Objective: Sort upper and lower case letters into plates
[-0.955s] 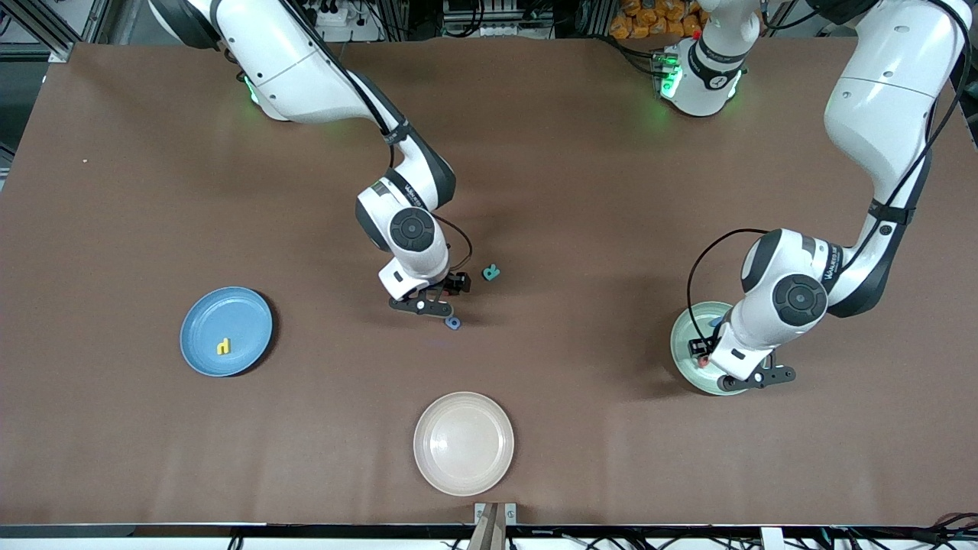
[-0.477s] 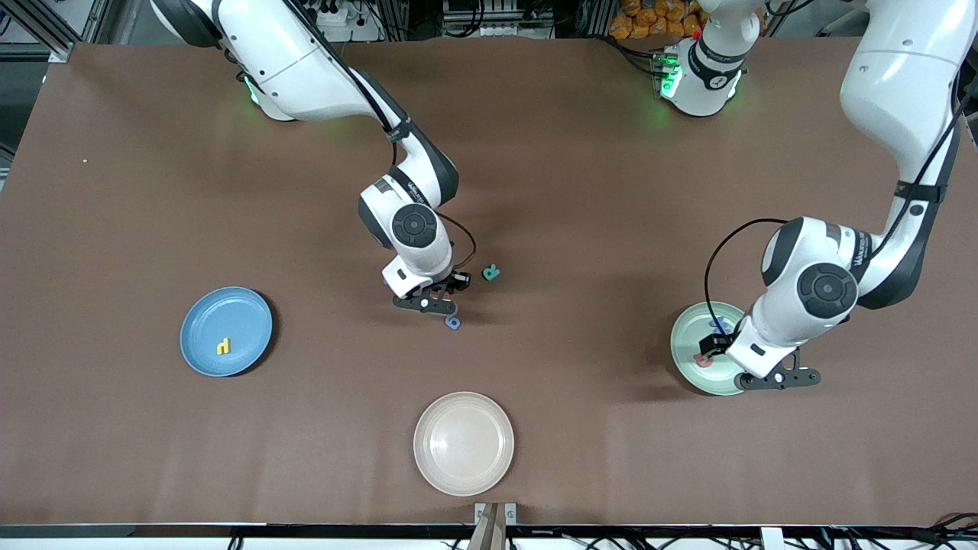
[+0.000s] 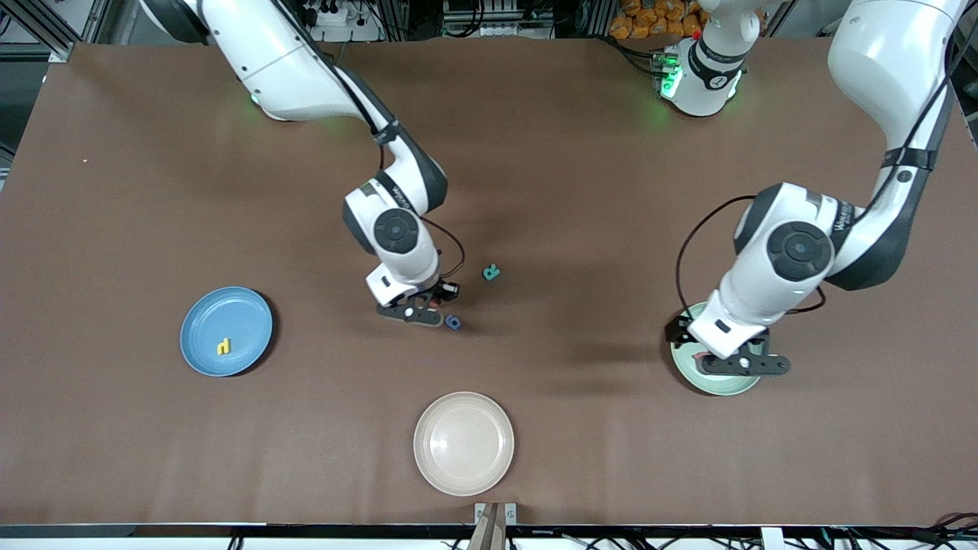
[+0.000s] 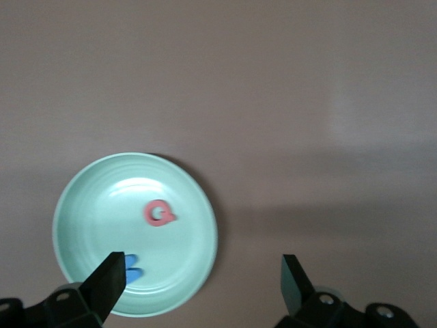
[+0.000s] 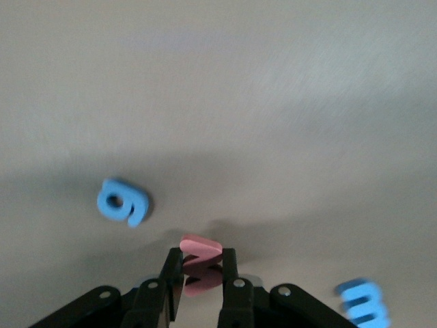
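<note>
My right gripper (image 5: 201, 273) is low over the middle of the table (image 3: 581, 191), and it's pinched tight on a little red letter (image 5: 200, 263). From the wrist it looks lifted just off the surface, though I can't say that for sure from this angle. Just beside it sits a blue letter (image 3: 453, 322), a curly one like a lowercase g, flat on the table. There's another blue letter (image 5: 362, 301) showing in the right wrist view, smeared enough that I won't guess its shape. A teal letter (image 3: 491, 272) lies close by too, a bit farther from the front camera than the blue g.

My left gripper (image 4: 201, 283) is up in the air over the edge of the mint green plate (image 4: 82, 205), fingers spread wide with nothing between them. That plate sits toward the left arm's end of the table and has a red letter with a hole in it (image 4: 159, 214) plus a blue piece (image 4: 133, 268) partly tucked under one of my fingers.

Toward the right arm's end is the sky blue plate (image 3: 202, 317) with one yellow letter (image 3: 223, 346) in it. A cream plate (image 3: 463, 443) sits nearest the front camera.
</note>
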### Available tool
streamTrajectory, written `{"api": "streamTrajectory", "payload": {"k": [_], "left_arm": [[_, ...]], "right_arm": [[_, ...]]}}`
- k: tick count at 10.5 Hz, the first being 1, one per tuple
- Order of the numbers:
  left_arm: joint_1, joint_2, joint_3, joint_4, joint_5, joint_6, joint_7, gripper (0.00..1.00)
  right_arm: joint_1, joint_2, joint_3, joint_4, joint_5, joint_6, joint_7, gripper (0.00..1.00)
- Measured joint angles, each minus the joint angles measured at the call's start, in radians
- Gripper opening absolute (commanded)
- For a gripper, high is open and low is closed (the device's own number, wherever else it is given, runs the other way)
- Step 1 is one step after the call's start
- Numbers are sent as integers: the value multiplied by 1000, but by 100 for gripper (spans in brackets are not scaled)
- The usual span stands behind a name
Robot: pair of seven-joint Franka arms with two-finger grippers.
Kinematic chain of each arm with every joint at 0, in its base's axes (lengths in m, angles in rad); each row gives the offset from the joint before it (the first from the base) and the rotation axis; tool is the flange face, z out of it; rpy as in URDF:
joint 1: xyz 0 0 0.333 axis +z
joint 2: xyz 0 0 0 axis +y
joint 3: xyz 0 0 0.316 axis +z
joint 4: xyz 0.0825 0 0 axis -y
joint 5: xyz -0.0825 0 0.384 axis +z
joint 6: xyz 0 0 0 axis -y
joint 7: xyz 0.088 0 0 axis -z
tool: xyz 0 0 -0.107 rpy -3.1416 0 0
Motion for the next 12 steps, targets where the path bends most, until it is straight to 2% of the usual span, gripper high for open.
{"api": "streamTrajectory", "payload": {"k": [2,5,9,10,11,12], "left_arm": [[-90,27,-6,6,0,-1,-23,100],[-266,133,3,90,0,0,-120,100],[-492,217,129,135,0,50,-55,100],[-538,233,143,139,0,67,-32,100],[-573,244,148,142,0,91,-10,100],[-597,247,149,145,0,114,23,100]], "right_arm": [[-97,-58,-2,3,0,-99,-126,0],[-242,-104,-10,3,-3,-203,-329,0],[-459,-104,-16,-1,-4,-220,-696,2],[-486,-104,-17,-1,-4,-220,-770,28],[-514,-104,-17,0,-4,-220,-834,98],[-542,-104,-17,0,-4,-220,-873,100]]}}
